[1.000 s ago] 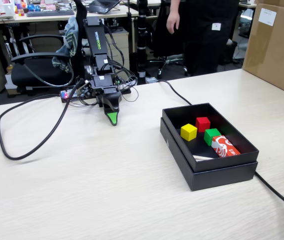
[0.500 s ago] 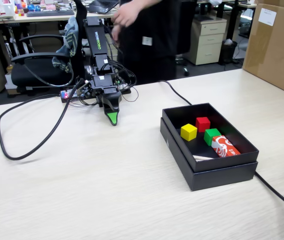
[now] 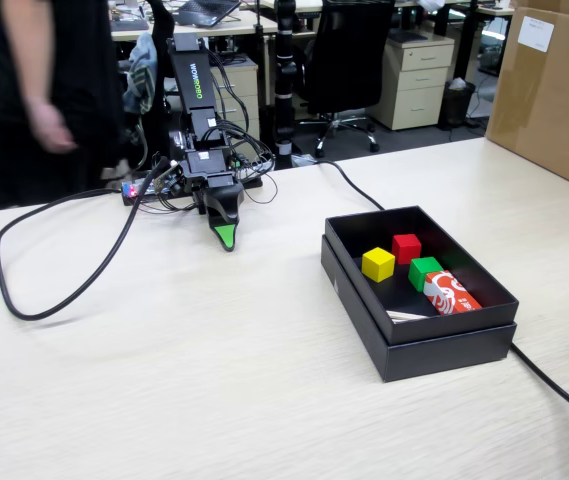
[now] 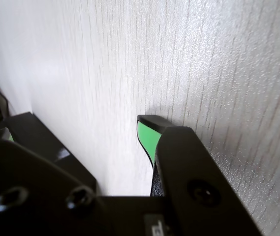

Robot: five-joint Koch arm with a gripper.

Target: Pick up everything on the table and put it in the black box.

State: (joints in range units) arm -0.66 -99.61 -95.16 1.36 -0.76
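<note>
Black box (image 3: 416, 335) sits on the table (image 3: 214, 380), off to the right in the fixed view. Inside are a yellow block (image 3: 378, 264), a red block (image 3: 406, 248), a green block (image 3: 425, 272) and a red packet (image 3: 451, 293). I see nothing else left to pick up. The gripper (image 3: 225, 238) points down near the table, and I cannot tell if it is open. It could bump the table or catch the black cable (image 3: 54, 255).
</note>
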